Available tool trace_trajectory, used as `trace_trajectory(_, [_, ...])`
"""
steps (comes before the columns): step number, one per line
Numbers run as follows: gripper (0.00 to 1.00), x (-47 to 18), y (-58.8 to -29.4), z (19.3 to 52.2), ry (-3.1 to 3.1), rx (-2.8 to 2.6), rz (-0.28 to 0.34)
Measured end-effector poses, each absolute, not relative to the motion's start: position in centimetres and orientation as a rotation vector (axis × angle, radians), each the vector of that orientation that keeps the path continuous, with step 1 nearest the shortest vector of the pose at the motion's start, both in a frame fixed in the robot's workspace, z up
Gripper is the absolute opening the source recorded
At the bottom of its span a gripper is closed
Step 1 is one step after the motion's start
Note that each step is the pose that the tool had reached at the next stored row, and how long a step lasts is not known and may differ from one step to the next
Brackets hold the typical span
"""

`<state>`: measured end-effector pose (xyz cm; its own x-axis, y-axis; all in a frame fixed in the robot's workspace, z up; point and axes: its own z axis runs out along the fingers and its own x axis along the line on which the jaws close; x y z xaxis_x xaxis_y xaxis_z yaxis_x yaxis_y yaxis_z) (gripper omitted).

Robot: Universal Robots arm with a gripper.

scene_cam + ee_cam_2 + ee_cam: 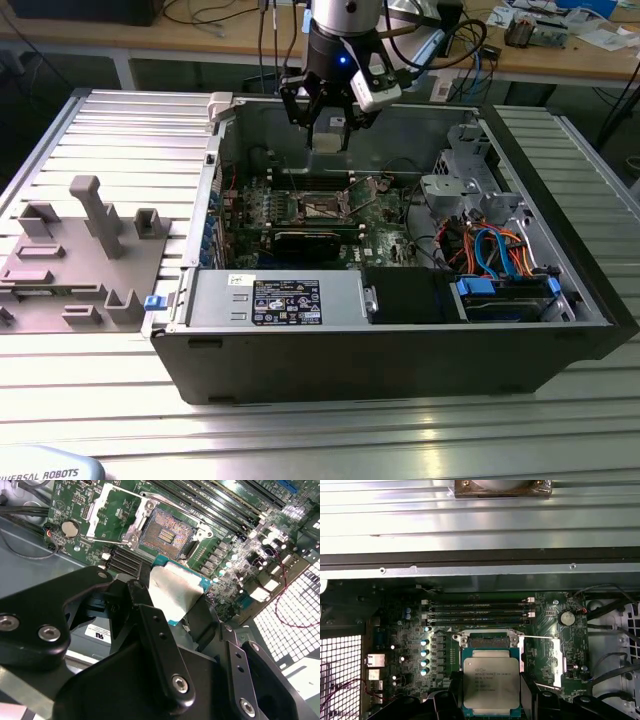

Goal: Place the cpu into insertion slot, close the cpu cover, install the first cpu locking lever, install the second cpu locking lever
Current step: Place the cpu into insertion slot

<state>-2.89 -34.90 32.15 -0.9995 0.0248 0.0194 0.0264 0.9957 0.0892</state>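
My gripper (328, 128) hangs over the open computer case, shut on the cpu (328, 137) by two opposite edges. In the first wrist view the cpu (491, 682) shows its silver top and green rim, held between black fingers (447, 700), with the gripper (492, 702) around it. The insertion slot (490, 641) lies on the green motherboard (395, 645) below, partly hidden by the chip and apart from it. In the second wrist view the slot (167, 532) is bare, and the cpu cover (107, 510) stands flipped open beside it. A thin locking lever (540, 637) sticks out sideways.
Black memory slots (477, 614) run next to the socket. The case wall (212, 170), a power supply (285, 300), a drive cage (465, 165) and blue and orange cables (495, 250) ring the motherboard. A grey fixture (85, 250) sits on the table at the exterior view's left.
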Motion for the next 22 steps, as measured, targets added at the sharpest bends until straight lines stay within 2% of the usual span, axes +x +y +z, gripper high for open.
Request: trace_trajectory(22, [0.54,-2.89,-34.9,31.78,-3.12,-0.04,-0.14])
